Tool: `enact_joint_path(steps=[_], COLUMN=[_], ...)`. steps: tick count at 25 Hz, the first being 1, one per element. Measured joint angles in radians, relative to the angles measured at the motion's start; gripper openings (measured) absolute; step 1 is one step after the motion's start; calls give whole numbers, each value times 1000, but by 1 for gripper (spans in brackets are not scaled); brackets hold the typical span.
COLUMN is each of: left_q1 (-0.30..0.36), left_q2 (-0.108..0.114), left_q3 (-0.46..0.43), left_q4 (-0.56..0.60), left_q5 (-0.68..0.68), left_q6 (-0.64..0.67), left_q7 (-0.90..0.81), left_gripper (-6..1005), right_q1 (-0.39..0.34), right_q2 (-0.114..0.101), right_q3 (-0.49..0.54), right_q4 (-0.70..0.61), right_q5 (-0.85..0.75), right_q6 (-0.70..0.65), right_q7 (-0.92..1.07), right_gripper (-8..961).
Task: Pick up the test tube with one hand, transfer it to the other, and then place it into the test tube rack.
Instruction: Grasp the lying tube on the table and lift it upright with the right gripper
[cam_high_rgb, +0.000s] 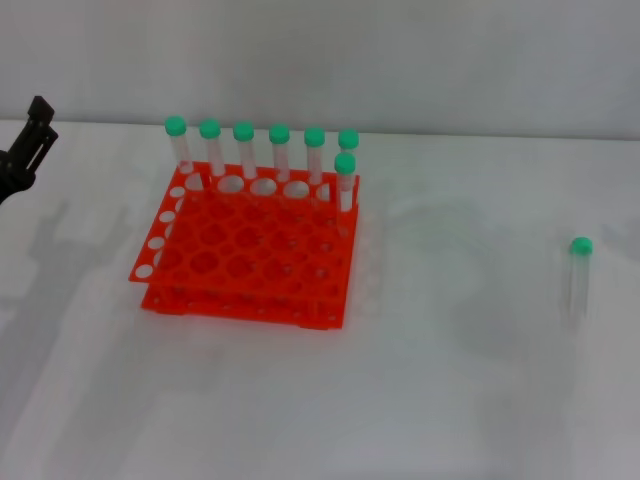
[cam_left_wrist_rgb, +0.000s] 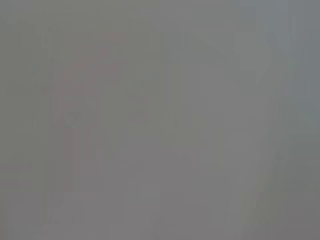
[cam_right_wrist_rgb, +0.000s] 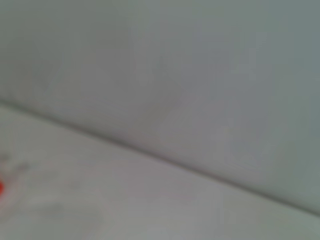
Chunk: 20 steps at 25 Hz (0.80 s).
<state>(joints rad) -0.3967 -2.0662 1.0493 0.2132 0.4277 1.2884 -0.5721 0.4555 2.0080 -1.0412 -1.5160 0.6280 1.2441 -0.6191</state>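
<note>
While 7 capped tubes (cam_high_rgb: 279, 150) stand in 1 rack (cam_high_rgb: 245, 250), 1 test tube (cam_high_rgb: 579, 272) lies apart, left gripper (cam_high_rgb: 28, 150) jaws unreadable.

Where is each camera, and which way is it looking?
Head view: high on the robot, looking forward and down at the white table, the test tube rack, the lone test tube; only the left gripper shows, at the left edge.
Left wrist view: on the left arm, only grey blur; no robot parts show.
Right wrist view: on the right arm, facing table and wall; no fingers show.
Shared: head and right wrist views both show the table.
</note>
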Motion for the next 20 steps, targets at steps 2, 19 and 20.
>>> enact_joint_path(steps=[2, 19, 20], left_q1=[2, 3, 5], left_q2=[0, 2, 2], left_q3=[0, 0, 0], left_q4=[0, 9, 11], left_q5=[0, 0, 0], left_q6=[0, 2, 2], left_q7=[0, 0, 0], left_gripper=[891, 892, 892], right_q1=[26, 150, 156], right_q2=[1, 5, 6], right_q3=[-32, -168, -172], right_q4=[-22, 55, 71], right_q5=[-94, -231, -228], right_q6=[55, 311, 316], right_q7=[74, 264, 276], right_gripper=[786, 656, 652])
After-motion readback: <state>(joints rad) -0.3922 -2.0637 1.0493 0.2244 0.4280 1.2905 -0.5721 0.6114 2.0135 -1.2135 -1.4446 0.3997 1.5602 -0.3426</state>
